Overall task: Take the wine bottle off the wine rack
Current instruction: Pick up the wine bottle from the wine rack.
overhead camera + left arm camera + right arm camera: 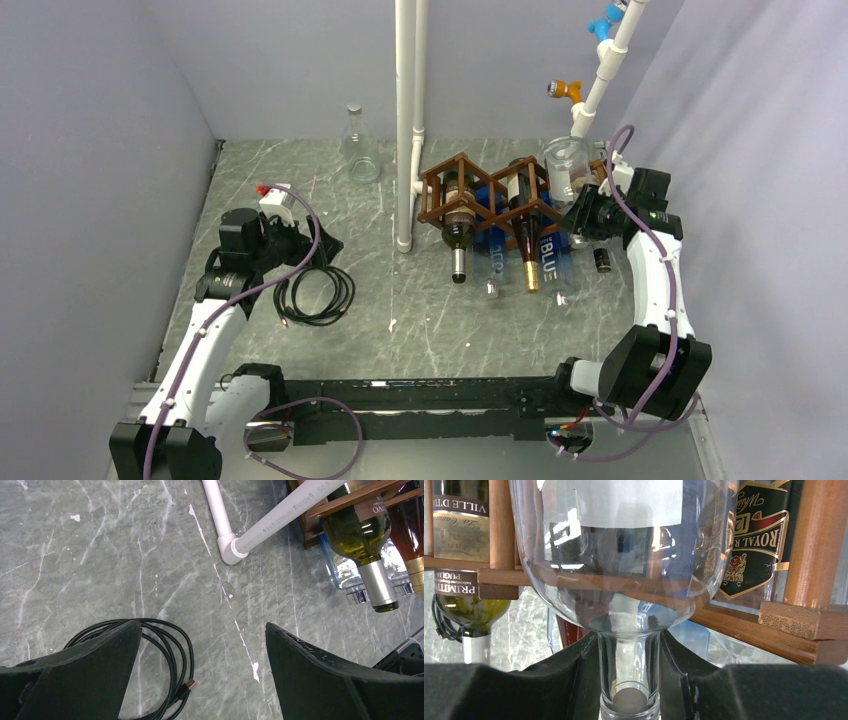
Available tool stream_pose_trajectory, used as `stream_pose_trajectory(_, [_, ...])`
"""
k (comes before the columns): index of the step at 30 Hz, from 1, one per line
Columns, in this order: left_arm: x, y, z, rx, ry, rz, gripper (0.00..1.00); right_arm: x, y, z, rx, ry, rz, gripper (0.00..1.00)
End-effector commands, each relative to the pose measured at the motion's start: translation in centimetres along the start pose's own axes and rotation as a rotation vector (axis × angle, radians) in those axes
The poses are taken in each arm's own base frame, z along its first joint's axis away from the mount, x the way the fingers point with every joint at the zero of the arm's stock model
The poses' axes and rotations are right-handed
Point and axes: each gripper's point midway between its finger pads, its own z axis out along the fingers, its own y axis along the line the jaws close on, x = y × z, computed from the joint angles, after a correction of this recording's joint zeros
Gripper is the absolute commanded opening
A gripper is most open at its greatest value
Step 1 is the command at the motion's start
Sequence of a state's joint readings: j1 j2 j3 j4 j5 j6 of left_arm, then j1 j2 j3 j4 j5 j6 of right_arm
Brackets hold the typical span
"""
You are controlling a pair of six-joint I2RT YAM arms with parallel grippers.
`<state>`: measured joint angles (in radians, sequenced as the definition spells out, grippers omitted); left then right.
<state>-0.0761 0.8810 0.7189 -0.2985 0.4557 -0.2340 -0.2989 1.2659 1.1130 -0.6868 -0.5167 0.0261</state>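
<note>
The brown wooden wine rack (470,195) stands on the right half of the table, toward the back, with several bottles lying in its cells. My right gripper (582,212) is at the rack's right end, shut on the neck of a clear empty glass wine bottle (568,165). In the right wrist view the black fingers (569,675) clamp the neck from both sides, the gripper (629,680) is around it, and the clear bottle's body (624,555) fills the frame in front of the rack bars (744,625). I cannot tell whether it still rests on the rack. My left gripper (325,245) is open and empty, far left of the rack.
A green bottle with a silver capsule (458,235), a dark bottle with a gold capsule (525,245) and blue-tinted bottles (552,255) lie in the rack. A white pipe (407,120) stands just left of it. A black cable coil (315,293) lies under the left gripper (202,635). A clear flask (359,150) stands at the back.
</note>
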Motion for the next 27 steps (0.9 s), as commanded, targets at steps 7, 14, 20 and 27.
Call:
stream_pose_trajectory(7, [-2.2,-1.1,-0.3,0.034,-0.049,0.020,1.00,-2.3,0.8,-1.8,-0.067,-0.126,0.034,0.00])
stream_pose_trajectory(14, [-2.2,-1.2,-0.3,0.039,-0.050,0.021,0.99,-2.9,1.6,-3.0,-0.132,-0.193,0.045,0.00])
stream_pose_trajectory(20, [-2.1,-1.1,-0.4,0.038,-0.049,0.022,1.00,-3.3,2.0,-3.9,-0.184,-0.242,0.067,0.00])
stream_pose_trajectory(27, [-2.2,-1.2,-0.4,0.040,-0.051,0.024,0.99,-3.4,2.5,-4.6,-0.236,-0.275,0.091,0.00])
